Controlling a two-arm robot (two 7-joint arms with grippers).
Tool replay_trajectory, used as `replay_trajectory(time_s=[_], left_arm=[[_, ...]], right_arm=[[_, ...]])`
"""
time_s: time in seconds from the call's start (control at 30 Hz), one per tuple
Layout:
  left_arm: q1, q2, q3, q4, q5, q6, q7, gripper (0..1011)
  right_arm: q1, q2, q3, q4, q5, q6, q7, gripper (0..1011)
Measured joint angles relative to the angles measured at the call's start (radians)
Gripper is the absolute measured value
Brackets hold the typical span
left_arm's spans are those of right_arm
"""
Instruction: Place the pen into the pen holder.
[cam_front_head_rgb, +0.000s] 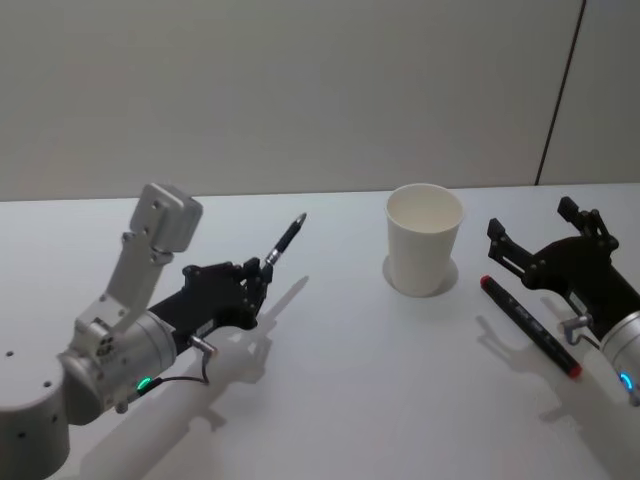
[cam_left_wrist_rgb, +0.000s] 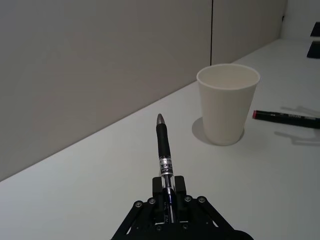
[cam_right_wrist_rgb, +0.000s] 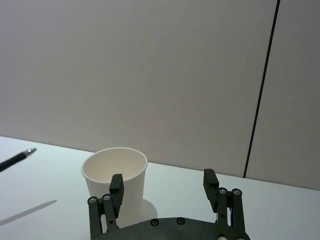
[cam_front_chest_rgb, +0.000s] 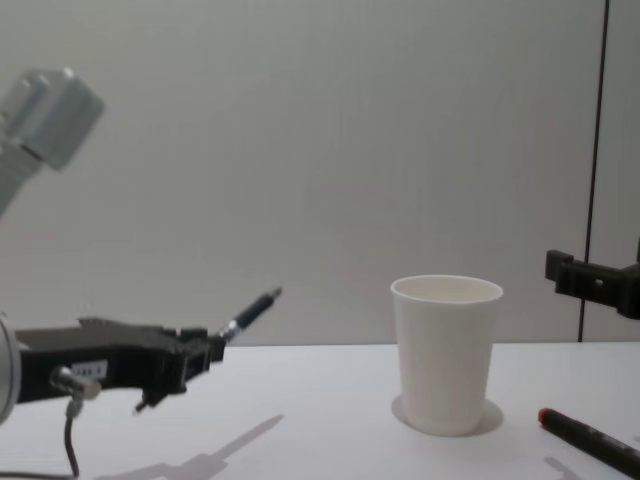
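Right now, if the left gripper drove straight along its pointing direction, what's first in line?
Likely the back wall: the left gripper, shut on the pen, aims past the pen holder on its left. Clearance is hard to judge.

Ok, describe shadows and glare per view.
Head view: soft shadows of the left pincer and its pen stretch across the table; the paper cup shadows only its base. Left wrist view: the marker casts a faint shadow. Right wrist view: the right pincer shows no glare.

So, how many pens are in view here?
2. A black pen is held in the left tool, left of the white cup. A red-ended marker lies on the table right of the cup, near the right tool.
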Motion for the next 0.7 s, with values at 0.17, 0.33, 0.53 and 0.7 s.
replay_trajectory(time_s=[0.17, 0.33, 0.53, 0.7], left_arm=[[0.016, 0.012, -0.01, -0.012, -0.031, -0.089, -0.004, 139], [0.028, 0.018, -0.017, -0.019, -0.051, -0.164, -0.021, 139], [0.034, 0.02, -0.021, -0.022, -0.073, -0.248, -0.065, 139], [0.033, 0.015, -0.021, -0.022, -0.089, -0.308, -0.123, 139]], right_arm=[[0.0, 0.0, 0.0, 0.0, 0.0, 0.0, 0.0, 1002], [0.0, 0.0, 0.0, 0.0, 0.0, 0.0, 0.0, 1001], [0.0, 0.0, 0.0, 0.0, 0.0, 0.0, 0.0, 1001], [0.0, 0.0, 0.0, 0.0, 0.0, 0.0, 0.0, 1001]])
